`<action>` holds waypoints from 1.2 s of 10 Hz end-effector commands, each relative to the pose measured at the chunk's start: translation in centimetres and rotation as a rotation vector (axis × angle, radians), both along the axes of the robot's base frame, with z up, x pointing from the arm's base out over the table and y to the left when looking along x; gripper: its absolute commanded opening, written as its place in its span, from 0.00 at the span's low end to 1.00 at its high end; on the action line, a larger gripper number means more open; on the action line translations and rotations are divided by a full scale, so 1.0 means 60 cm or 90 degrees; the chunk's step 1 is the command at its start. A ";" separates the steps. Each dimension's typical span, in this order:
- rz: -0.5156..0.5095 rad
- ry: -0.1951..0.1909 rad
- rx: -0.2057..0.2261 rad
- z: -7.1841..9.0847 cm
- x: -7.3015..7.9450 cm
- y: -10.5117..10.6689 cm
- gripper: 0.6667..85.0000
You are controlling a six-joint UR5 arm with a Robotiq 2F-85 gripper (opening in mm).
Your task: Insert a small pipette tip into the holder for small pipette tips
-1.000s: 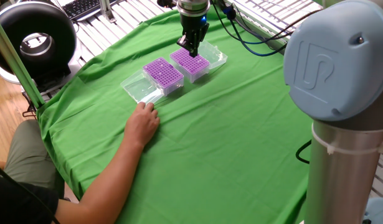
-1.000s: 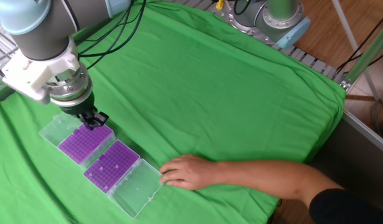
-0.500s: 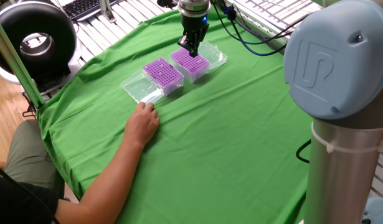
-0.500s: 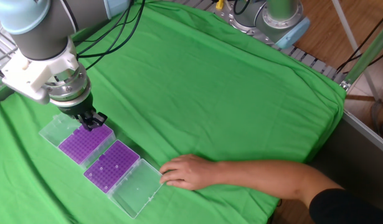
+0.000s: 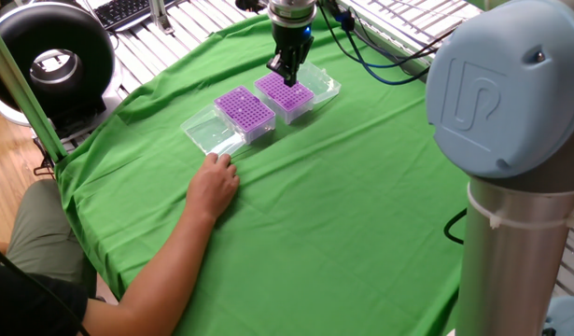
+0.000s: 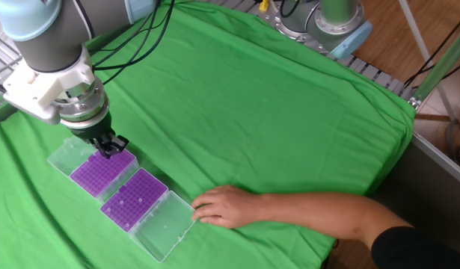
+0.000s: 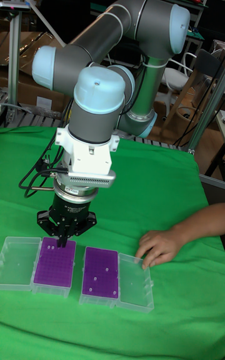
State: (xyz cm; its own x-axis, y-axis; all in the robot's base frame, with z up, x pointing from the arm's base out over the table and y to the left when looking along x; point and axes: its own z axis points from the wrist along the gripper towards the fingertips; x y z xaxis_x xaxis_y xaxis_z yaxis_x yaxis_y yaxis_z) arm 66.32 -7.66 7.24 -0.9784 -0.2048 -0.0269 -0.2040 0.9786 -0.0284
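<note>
Gripper (image 5: 285,69) has lowered a hair toward the far purple tip rack (image 5: 287,92), fingers pinched narrow, can't tell if a tip's held or already seated.

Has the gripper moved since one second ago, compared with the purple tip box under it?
Yes, slightly: the gripper has come down a little toward the purple tip box.

Arm bent low, wrist vertical, gripper (image 7: 62,239) pointing down, fingers (image 6: 112,145) close together
</note>
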 end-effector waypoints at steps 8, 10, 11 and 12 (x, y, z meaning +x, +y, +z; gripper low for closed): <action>0.005 -0.008 0.007 -0.003 0.004 -0.004 0.00; 0.006 -0.010 0.009 -0.005 0.004 -0.004 0.00; 0.006 -0.011 0.010 -0.005 0.005 -0.004 0.00; 0.006 -0.013 0.011 -0.007 0.005 -0.003 0.00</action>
